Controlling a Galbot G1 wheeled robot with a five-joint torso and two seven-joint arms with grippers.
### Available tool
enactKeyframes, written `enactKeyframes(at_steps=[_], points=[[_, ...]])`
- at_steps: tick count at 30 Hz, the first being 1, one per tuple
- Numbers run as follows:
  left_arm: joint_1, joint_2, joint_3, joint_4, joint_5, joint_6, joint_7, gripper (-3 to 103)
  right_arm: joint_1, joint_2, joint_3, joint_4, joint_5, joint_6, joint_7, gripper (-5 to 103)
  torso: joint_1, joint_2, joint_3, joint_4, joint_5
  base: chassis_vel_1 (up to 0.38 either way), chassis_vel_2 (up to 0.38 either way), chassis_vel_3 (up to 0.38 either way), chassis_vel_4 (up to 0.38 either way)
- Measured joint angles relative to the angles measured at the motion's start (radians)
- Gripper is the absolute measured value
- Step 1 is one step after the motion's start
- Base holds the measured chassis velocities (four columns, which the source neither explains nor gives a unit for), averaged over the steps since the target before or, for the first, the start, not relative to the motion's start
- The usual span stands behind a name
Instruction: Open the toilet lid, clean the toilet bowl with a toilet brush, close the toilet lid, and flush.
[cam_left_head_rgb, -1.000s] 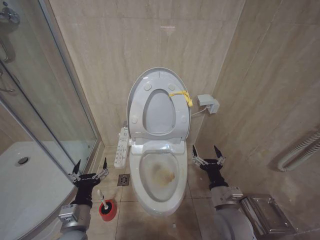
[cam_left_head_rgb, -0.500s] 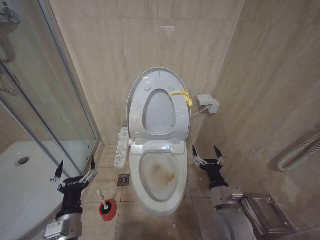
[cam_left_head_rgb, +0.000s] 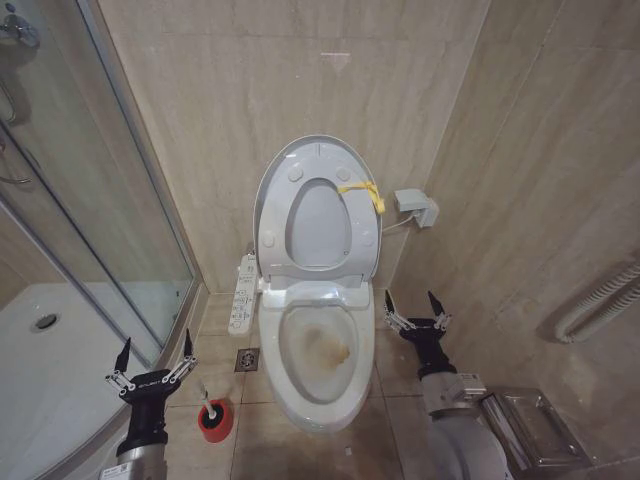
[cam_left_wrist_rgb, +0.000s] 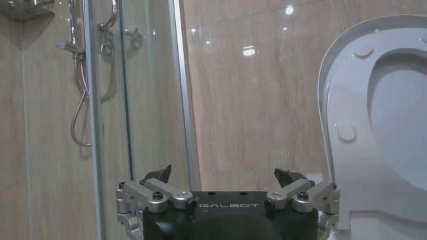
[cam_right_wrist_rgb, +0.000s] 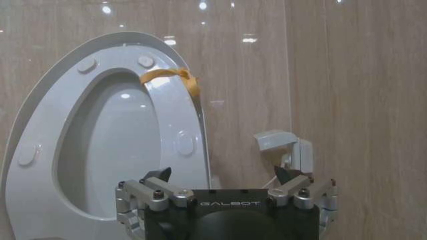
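Beside the toilet bowl (cam_left_head_rgb: 322, 352), your left gripper (cam_left_head_rgb: 153, 357) hangs with fingers wide, the toilet brush (cam_left_head_rgb: 203, 394) just below and beside them in its red cup (cam_left_head_rgb: 214, 420).
Light, stiff and thin: pinch the white stick high. Since a second ago this gripper has dropped back toward you; your right gripper (cam_left_head_rgb: 412, 306) stays wide, parked beside the bowl, with the toilet lid (cam_left_head_rgb: 318, 208) up.

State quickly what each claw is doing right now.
Left claw: open, holding nothing, beside the small round red holder cup.
Right claw: open, holding nothing.
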Motion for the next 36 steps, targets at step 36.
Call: enactKeyframes(at_steps=[36], points=[[-0.196,-0.018,0.079,0.579,0.029,-0.195,0.051,99,0.0,0.0,0.0,0.0,0.0,0.0,0.0,100,0.0,0.0,0.0,-0.0001,0.0,0.0,0.0,0.0,0.0]])
